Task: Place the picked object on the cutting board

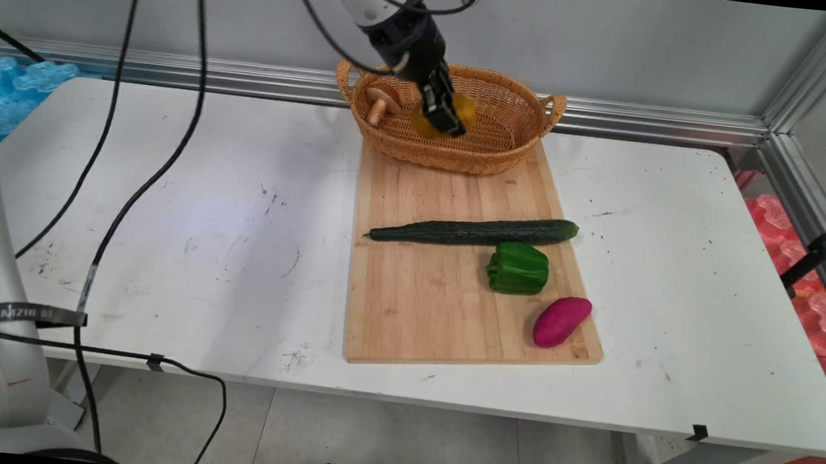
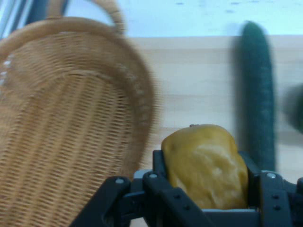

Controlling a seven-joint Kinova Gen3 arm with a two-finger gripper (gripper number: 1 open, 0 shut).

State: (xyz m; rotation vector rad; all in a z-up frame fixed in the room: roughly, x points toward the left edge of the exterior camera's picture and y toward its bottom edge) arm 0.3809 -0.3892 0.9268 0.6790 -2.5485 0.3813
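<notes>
I had the gripper (image 1: 445, 118) clamped on a yellow bell pepper over the wicker basket (image 1: 513, 132), a mushroom (image 1: 382, 100) inside beside it, and the cucumber (image 1: 474, 231) lay well below on the cutting board (image 1: 421, 308).

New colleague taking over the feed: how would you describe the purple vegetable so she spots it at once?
Find the wooden cutting board in the middle of the white table. At its near right corner lies the purple sweet potato, just below the green pepper. It is the only magenta, egg-shaped thing there.
</notes>
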